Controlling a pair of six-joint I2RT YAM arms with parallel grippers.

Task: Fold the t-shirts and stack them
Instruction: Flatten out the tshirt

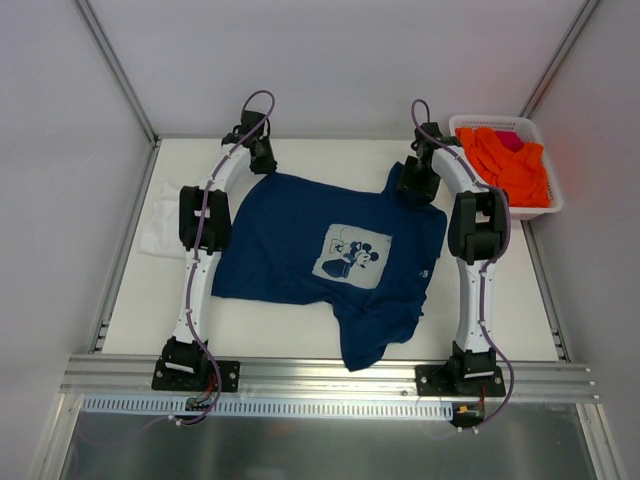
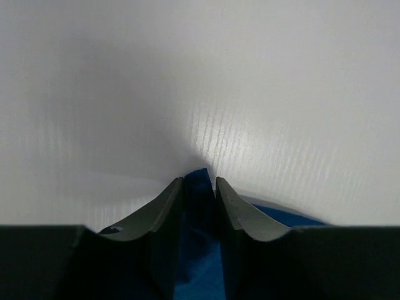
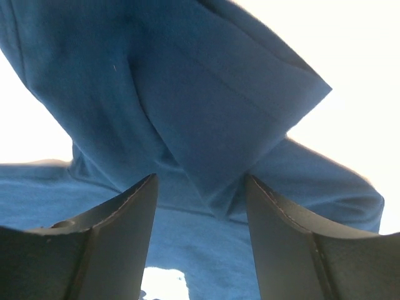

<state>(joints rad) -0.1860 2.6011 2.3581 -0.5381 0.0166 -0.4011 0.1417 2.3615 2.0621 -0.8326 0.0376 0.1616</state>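
tabletop (image 1: pixel 270 335), navy tee (image 1: pixel 290 240) in left end effector (image 2: pixel 200 184)

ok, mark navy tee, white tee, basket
navy tee (image 1: pixel 285 240): top view, chest left of print.
white tee (image 1: pixel 160 226): top view, exposed left part.
basket (image 1: pixel 535 211): top view, front wall.

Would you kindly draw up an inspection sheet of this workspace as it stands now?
Surface: white table, flat.
Job's things: navy t-shirt spread print up, unfolded; white t-shirt to its left, partly under the left arm.
Clutter: white basket of orange clothes at the far right corner.
Grippers: left gripper pinches the navy shirt's far edge; right gripper open around a sleeve.
Cables: purple cables run along both arms, looped at the wrists.
Surroundings: white walls; metal rail at the near edge.
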